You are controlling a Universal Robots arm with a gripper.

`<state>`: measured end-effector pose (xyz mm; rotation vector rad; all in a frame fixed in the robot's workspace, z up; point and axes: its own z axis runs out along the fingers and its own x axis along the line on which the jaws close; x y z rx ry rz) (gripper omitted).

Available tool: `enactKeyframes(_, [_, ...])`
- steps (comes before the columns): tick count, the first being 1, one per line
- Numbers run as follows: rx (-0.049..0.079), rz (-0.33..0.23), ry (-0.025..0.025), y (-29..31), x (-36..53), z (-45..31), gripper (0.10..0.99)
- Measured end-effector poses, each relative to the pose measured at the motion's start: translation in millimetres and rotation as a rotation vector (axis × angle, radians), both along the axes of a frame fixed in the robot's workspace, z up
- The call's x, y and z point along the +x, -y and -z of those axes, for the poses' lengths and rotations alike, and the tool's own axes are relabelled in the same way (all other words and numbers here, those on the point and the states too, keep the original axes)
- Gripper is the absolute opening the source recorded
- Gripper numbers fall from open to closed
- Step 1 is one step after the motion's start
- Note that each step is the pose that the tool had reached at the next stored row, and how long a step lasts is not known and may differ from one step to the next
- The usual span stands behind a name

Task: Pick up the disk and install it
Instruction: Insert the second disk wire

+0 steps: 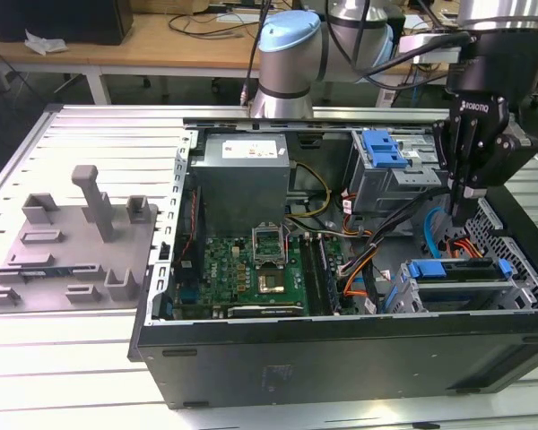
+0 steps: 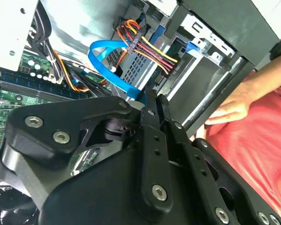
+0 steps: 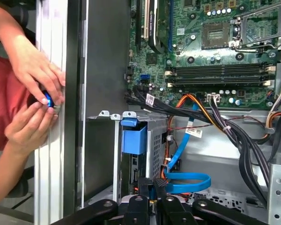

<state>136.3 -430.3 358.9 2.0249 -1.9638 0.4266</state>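
The disk (image 1: 453,270), a flat unit with a blue frame along its edge, lies in the drive cage (image 1: 520,287) at the front corner of the open computer case, on the exterior view's right. My gripper (image 1: 458,215) hangs just above and behind that cage, fingers pointing down and closed on a cable. In both wrist views the fingertips (image 3: 152,183) (image 2: 152,101) grip a looped blue data cable (image 3: 187,180) (image 2: 107,68) beside the cage. A blue plastic tab (image 3: 133,137) sticks out from the cage's edge.
A person's hands (image 3: 35,93) work at the outside of the case wall (image 3: 75,108), pinching a small blue part; a hand and red sleeve (image 2: 234,110) show beside the case. Motherboard (image 1: 251,269), grey power supply (image 1: 242,175), cable bundles (image 3: 239,136) and an upper bay with a blue clip (image 1: 383,148) crowd the case. A grey fixture (image 1: 72,242) stands on the exterior view's left.
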Motion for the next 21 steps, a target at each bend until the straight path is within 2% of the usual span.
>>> enactKeyframes(3, [0.033, 0.0, 0.0, 7.0, 0.0, 0.0, 0.161])
enactKeyframes(6, [0.056, 0.0, 0.0, 13.5, 0.0, -0.1, 0.161])
enactKeyframes(8, [0.078, 0.0, 0.0, 20.4, 0.0, -0.2, 0.161])
enactKeyframes(10, [0.091, 0.0, 0.0, 24.4, 0.0, -0.2, 0.161])
enactKeyframes(12, [0.13, 0.001, 0.0001, 32.0, 0.0, -0.4, 0.161])
enactKeyframes(14, [0.147, 0.001, 0.0001, 33.5, 0.3, -0.4, 0.161])
enactKeyframes(18, [0.192, 0.001, 0.0001, 38.9, 6.2, -0.4, 0.161])
enactKeyframes(21, [0.26, 0.002, 0.0, 44.8, 7.2, -0.4, 0.161])
